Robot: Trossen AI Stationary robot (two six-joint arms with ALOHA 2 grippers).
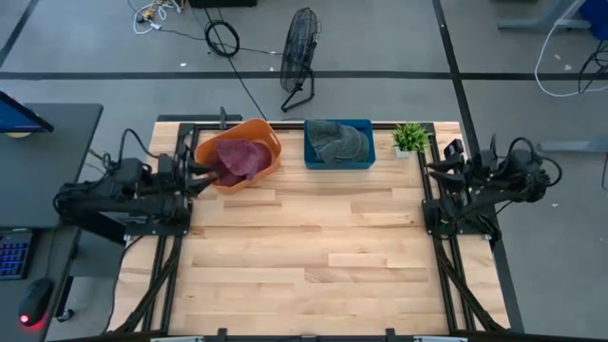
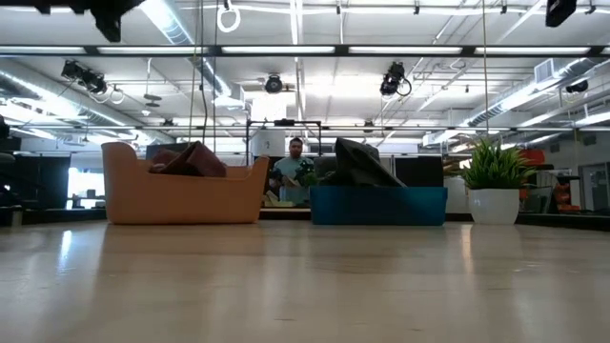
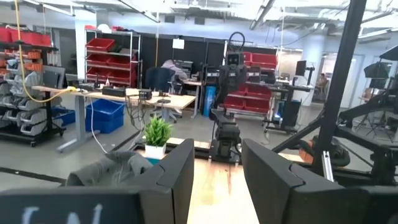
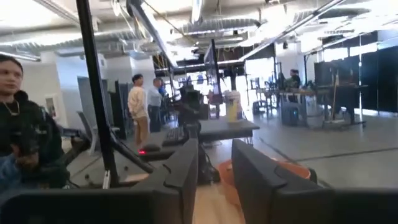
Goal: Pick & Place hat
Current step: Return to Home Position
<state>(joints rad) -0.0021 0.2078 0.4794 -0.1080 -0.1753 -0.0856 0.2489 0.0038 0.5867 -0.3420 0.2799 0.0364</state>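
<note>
A maroon hat (image 1: 242, 158) lies in an orange basket (image 1: 269, 138) at the table's far left; in the low view the maroon hat (image 2: 186, 159) rises above the basket's rim (image 2: 181, 195). A grey-green hat (image 1: 337, 141) fills a blue bin (image 1: 339, 163) beside it, and the grey-green hat (image 2: 360, 162) also rises above that bin's rim. My left gripper (image 1: 202, 172) hovers open over the basket's left rim; its wrist view shows the left gripper (image 3: 214, 180) looking level across the table. My right gripper (image 1: 435, 171) is moving and closing at the table's right edge; the right gripper (image 4: 214, 177) faces the basket.
A small potted plant (image 1: 410, 139) stands right of the blue bin near the far edge. The near two thirds of the wooden table (image 1: 313, 256) are bare. A fan (image 1: 299, 57) stands on the floor behind. People (image 4: 18, 130) are in the room beyond the table.
</note>
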